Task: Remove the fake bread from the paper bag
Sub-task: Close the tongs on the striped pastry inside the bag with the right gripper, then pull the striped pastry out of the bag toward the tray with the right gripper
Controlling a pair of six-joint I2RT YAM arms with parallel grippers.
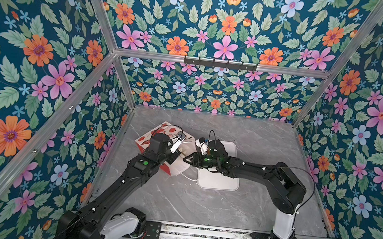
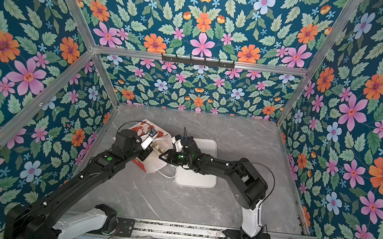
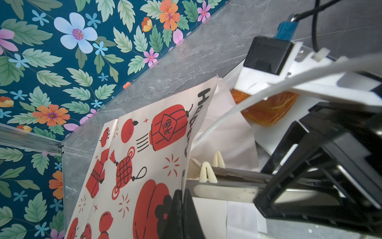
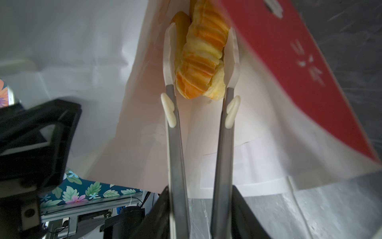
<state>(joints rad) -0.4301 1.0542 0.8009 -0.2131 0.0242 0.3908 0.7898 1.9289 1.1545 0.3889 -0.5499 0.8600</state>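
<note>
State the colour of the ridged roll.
The ridged roll is yellow with orange stripes; right wrist view.

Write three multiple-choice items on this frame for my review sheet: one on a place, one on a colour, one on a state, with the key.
1. Where are the tips of the tongs relative to the paper bag?
A. Inside its mouth
B. Behind its closed end
C. Well clear of it

2. What colour is the tray?
A. Red
B. White
C. Grey

3. How does the left gripper stand?
A. Open, clear of the bag
B. Shut on the bag's edge
C. Out of sight in every view

Key:
1 A: in the right wrist view the tongs, held in the right gripper, flank the striped roll inside the bag.
2 B: the tray shows white in both top views.
3 B: the left wrist view shows its fingertips pinching the printed panel's edge.
</note>
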